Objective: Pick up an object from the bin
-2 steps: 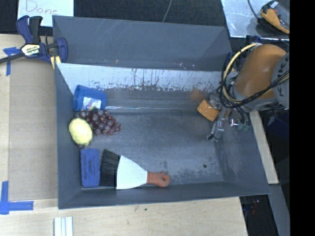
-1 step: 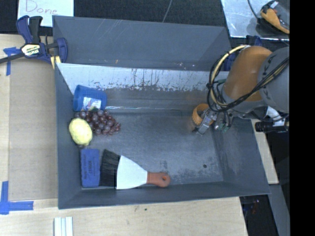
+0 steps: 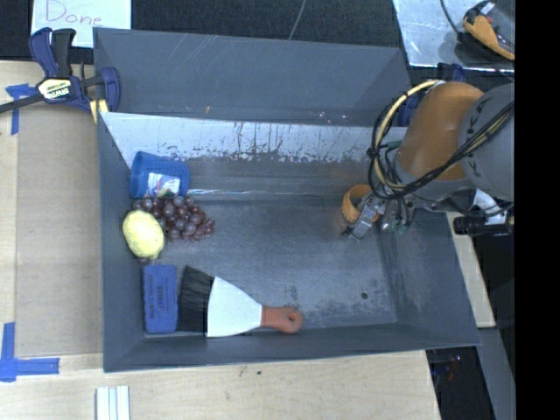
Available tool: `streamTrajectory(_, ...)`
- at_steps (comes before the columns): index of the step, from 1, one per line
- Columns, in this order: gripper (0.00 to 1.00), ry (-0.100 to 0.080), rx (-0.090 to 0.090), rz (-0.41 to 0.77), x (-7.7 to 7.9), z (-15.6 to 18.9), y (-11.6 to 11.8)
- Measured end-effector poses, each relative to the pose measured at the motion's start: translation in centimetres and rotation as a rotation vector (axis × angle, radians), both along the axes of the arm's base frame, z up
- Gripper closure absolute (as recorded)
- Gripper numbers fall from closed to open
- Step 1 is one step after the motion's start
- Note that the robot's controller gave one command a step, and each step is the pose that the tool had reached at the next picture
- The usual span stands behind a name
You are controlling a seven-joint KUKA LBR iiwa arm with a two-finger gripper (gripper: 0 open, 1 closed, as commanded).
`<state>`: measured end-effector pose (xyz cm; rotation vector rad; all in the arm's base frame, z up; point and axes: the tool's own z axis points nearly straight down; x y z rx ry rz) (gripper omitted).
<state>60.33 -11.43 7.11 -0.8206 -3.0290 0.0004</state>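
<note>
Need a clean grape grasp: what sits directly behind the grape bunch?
A blue packet lies right behind the purple grapes, touching them. The grapes hide part of its near edge.

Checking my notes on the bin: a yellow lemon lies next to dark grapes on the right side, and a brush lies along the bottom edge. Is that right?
Not quite. The camera view shows the lemon and the grapes on the left side of the bin, not the right. The rest holds: they lie side by side, and the brush lies along the bottom edge.
</note>
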Motion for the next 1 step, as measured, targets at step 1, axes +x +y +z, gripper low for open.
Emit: streamTrajectory(1,1.0,0.005,0.001,0.001,-0.2,3.17,-0.01)
